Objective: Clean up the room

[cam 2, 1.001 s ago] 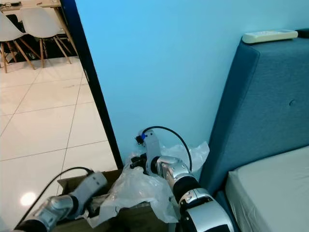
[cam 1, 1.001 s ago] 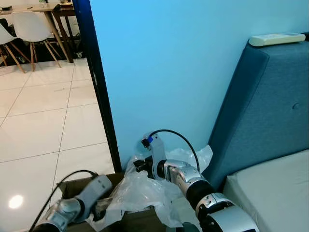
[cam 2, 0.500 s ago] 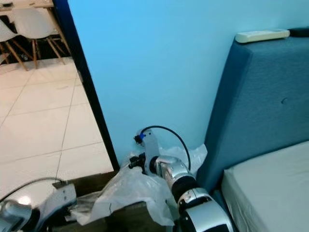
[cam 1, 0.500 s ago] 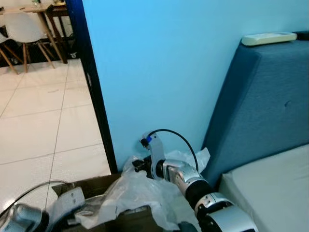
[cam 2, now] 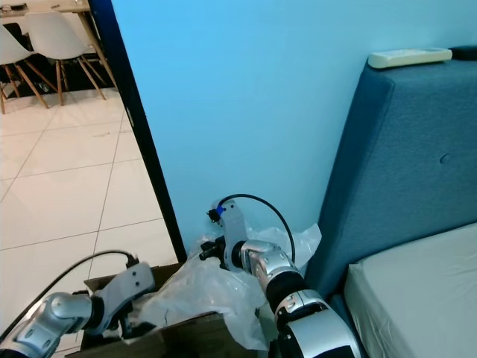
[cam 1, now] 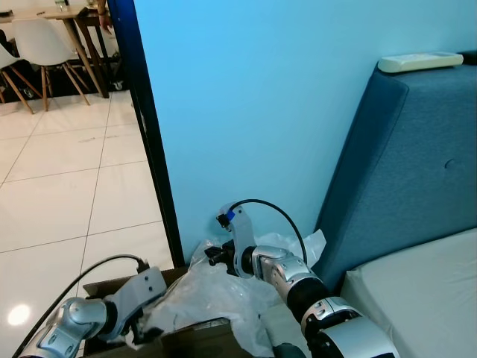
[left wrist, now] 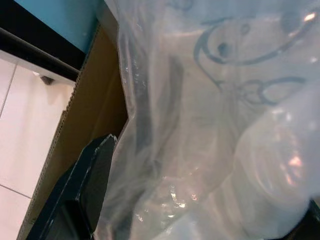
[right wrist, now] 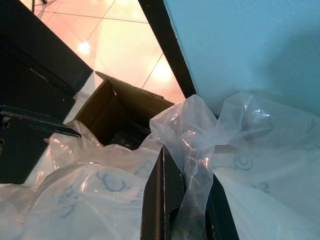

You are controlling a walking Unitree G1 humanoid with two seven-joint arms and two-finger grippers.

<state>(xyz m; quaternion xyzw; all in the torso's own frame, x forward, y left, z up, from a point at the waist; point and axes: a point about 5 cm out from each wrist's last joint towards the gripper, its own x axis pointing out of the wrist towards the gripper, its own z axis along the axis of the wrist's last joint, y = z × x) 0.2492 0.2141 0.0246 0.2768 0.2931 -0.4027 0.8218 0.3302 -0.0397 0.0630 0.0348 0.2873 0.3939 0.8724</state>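
Since my left gripper [cam 1: 138, 328] swung back onto the plastic bag [cam 1: 216, 294] over the box [cam 2: 149, 339], both are at the plastic (only the right gripper [right wrist: 186, 220] pinches it), so stuffing can resume.

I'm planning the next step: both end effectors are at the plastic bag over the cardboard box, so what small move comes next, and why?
Probably spread the plastic bag wider over the cardboard box. The right end effector pinches a bunched fold, the left end effector is at the other edge, and the bag lies crumpled rather than lining the box.
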